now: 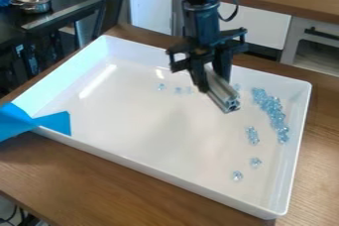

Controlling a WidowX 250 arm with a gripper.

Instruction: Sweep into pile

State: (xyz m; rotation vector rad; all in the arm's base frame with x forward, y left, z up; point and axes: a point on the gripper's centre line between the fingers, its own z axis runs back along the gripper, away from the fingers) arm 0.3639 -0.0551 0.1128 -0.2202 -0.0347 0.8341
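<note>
A wooden tabletop [132, 185] runs along the bottom of the frame, under a white tray [145, 126]; inside the tray, toward the lower right of the frame, lie two small clumps of pale blue pieces [255, 162], near each other; above them sits a larger clump, and a long curved band of the same pieces follows the tray's right side; blue tape, or perhaps cloth [53, 122], crosses the tray's rim at left; just above center, the hand [213, 77] is pinching a grooved metal bar [224, 92], tilted down to the right; a few pieces lie left of it; a metal pot [31, 0] sits upper left.
</note>
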